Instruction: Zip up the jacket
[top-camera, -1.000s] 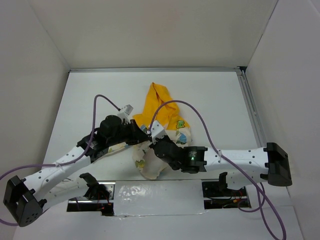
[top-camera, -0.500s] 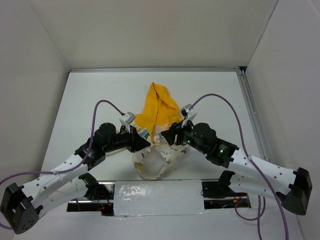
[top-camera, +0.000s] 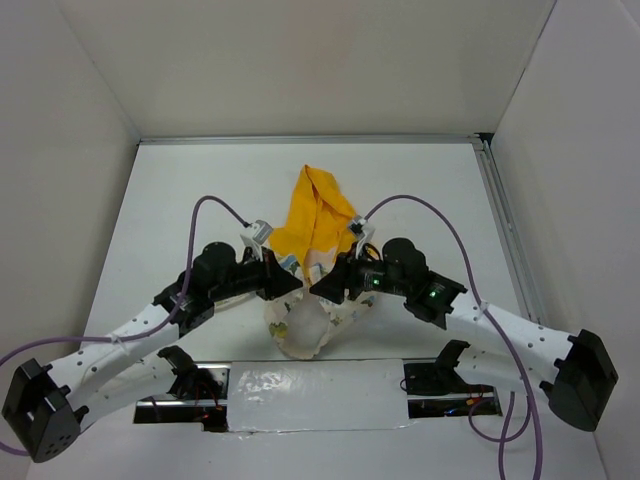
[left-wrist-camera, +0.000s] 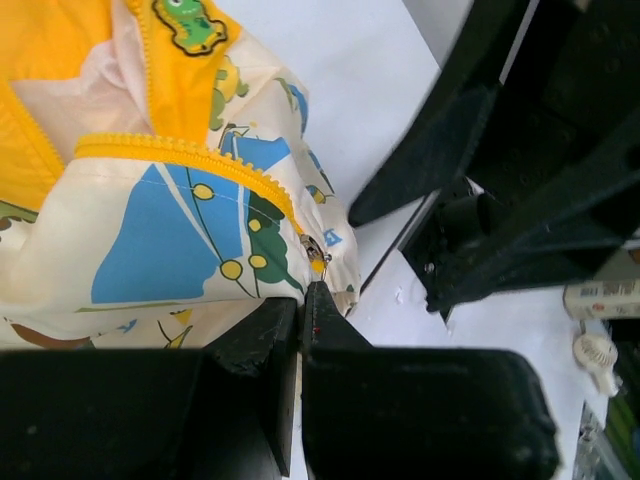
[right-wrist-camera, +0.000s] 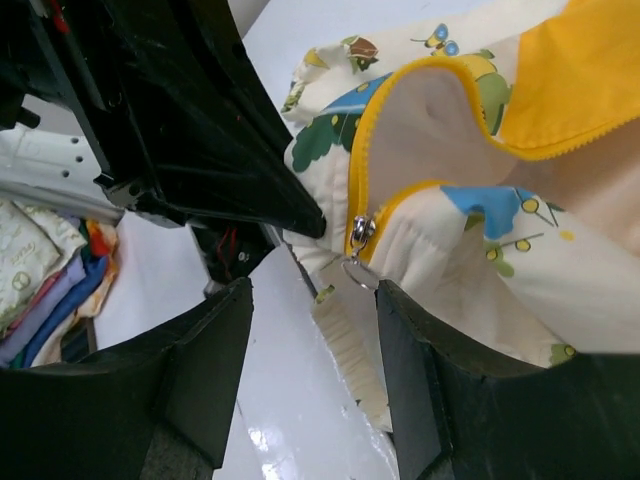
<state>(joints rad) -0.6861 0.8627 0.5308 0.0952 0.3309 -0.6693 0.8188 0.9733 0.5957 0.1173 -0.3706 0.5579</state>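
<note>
The jacket (top-camera: 318, 205) lies mid-table, yellow hood toward the back and its cream printed body (top-camera: 303, 330) bunched near the arms. My left gripper (top-camera: 297, 287) is shut on the jacket's hem right below the bottom of the yellow zipper (left-wrist-camera: 190, 153); its fingertips (left-wrist-camera: 303, 300) meet with no gap. My right gripper (top-camera: 318, 288) faces it from the right and is open. In the right wrist view the silver zipper slider and its pull tab (right-wrist-camera: 358, 255) hang just beyond the right gripper (right-wrist-camera: 315, 290), between its fingers, touching neither.
The two grippers almost meet over the jacket; the left arm's black body (right-wrist-camera: 200, 130) fills the right wrist view's upper left. A shiny white panel (top-camera: 320, 395) lies at the near edge. A metal rail (top-camera: 500, 210) runs along the right side. Purple cables loop above both arms.
My right gripper has opened and let go. That arm swung out from across the jacket's near side to the right, then moved in toward the zipper. The left gripper stayed shut in place.
</note>
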